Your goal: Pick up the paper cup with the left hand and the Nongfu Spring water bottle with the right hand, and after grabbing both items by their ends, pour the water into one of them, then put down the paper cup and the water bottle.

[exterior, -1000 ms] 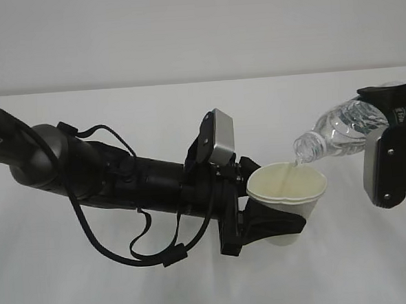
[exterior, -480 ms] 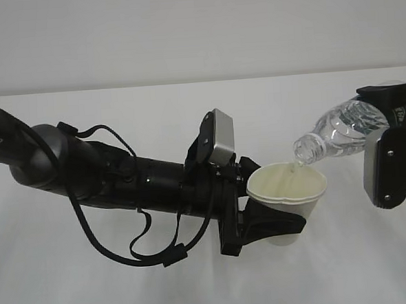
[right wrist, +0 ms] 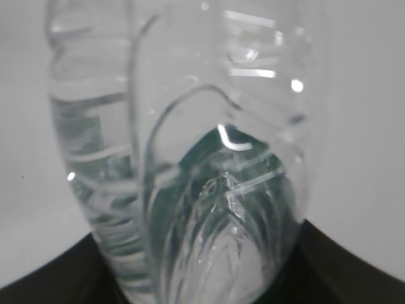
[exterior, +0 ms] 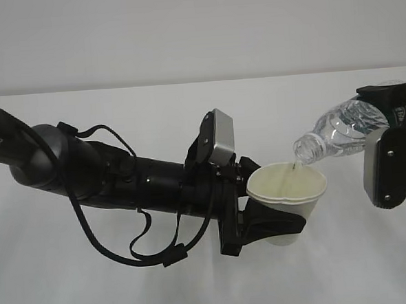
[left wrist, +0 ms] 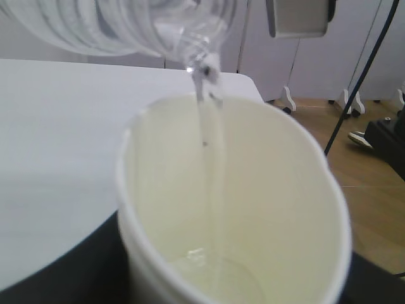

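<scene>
Low centre of the frame, your left hand (exterior: 276, 223) grips the cup (exterior: 287, 196) low down; thin paper dents, so squeeze lightly. Upper right, your right hand (exterior: 389, 147) clamps the tilted bottle (exterior: 339, 131), water (left wrist: 209, 145) streaming in; it's slick, crushable plastic.

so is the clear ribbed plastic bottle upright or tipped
Tipped: the clear ribbed plastic bottle lies mouth-down over the white paper cup, a thin water stream falling in.

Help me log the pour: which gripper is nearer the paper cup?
Left. The left gripper clasps the paper cup; the right gripper holds the bottle above, right.
</scene>
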`<state>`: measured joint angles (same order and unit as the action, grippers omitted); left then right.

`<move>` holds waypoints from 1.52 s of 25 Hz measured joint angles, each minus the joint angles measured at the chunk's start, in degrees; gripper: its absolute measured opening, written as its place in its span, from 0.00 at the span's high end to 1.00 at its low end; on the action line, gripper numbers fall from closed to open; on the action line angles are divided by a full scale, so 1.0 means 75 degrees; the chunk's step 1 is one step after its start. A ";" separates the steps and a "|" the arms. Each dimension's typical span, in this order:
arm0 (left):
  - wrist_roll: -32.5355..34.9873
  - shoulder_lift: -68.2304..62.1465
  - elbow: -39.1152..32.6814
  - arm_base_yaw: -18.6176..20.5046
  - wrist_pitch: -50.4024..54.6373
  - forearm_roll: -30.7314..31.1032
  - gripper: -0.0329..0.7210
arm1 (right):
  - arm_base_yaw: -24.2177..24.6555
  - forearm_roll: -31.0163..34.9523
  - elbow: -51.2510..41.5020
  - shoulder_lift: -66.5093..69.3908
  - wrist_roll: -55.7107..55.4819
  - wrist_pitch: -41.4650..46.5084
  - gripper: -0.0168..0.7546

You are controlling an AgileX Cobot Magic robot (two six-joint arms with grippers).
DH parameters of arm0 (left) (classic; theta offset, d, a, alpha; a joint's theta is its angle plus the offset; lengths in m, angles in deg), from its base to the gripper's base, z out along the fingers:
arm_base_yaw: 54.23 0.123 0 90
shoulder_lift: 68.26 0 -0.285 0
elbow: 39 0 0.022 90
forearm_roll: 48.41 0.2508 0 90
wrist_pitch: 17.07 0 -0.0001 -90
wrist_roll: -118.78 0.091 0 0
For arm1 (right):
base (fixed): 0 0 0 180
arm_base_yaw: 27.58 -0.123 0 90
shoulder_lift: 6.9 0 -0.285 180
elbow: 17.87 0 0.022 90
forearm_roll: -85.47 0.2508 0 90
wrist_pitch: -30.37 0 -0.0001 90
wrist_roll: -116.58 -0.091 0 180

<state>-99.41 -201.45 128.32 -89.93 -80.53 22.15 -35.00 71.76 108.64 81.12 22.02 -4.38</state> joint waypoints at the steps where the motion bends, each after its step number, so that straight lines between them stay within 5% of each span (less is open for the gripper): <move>1: 0.0000 0.0000 0.0000 0.0000 0.0000 0.0000 0.36 | 0.0000 0.0000 0.0000 0.0000 0.0013 0.0000 0.43; 38: 0.0000 0.0000 0.0000 0.0000 0.0000 0.0000 0.36 | 0.0000 -0.0173 0.0000 0.0000 0.0139 -0.0011 0.43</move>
<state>-99.41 -201.45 128.32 -89.93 -80.53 22.15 -35.00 70.46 108.64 81.12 23.06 -4.47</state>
